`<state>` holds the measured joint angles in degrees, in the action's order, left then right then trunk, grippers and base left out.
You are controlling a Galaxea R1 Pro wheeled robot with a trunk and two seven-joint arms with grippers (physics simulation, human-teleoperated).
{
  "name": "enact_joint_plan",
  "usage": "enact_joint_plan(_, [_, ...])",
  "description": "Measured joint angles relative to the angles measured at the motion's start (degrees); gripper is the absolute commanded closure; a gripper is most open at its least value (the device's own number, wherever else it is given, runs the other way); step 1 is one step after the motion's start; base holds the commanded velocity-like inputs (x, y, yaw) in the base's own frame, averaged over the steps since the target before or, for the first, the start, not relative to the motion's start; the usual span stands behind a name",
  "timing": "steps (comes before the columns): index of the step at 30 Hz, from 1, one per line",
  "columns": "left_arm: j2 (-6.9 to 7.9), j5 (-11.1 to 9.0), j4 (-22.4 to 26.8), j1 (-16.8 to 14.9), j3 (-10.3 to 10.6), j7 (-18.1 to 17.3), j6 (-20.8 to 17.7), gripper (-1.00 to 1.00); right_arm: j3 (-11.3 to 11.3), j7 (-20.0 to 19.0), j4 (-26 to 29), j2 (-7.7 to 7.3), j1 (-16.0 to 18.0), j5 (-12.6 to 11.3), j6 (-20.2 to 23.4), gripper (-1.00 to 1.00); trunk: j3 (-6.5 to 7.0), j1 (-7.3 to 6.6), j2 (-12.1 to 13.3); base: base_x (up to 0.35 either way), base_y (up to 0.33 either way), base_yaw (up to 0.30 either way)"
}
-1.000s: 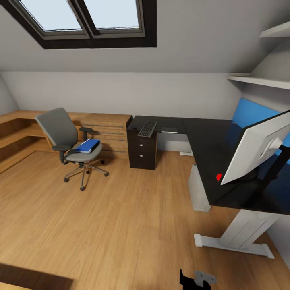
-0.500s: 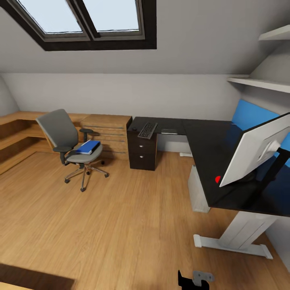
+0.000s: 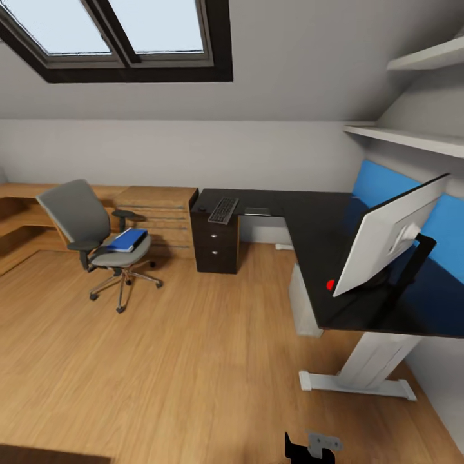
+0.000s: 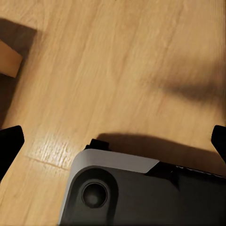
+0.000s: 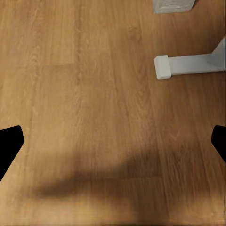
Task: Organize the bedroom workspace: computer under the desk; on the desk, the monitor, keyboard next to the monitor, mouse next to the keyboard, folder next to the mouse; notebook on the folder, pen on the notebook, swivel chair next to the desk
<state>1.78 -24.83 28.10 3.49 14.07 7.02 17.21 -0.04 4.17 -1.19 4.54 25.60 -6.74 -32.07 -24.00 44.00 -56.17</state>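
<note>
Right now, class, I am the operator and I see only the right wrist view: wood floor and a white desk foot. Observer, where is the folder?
Observer: The blue folder lies on the seat of the swivel chair, away from the desk.
Operator: And the keyboard?
Observer: The keyboard is on the desk's far wing, above the dark drawer unit, apart from the monitor.
</note>
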Motion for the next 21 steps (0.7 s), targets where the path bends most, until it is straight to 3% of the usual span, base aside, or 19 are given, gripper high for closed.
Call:
enact_joint_plan(6, [-0.01, 0.02, -0.05, 0.01, 0.01, 0.0, -0.03, -1.0, 0.0, 0.0, 0.0, 0.1, 0.0, -0.06, 0.01, -1.0, 1.02, -1.32, 2.41, 0.0, 0.0, -0.196])
enact_joint_plan(21, [-0.01, -0.1, -0.01, 0.01, -0.06, 0.05, 0.02, -1.0, -0.01, 0.01, 0.0, 0.19, 0.02, 0.05, 0.11, -1.0, 3.7, -4.62, 8.43, 0.0, 0.0, -0.008])
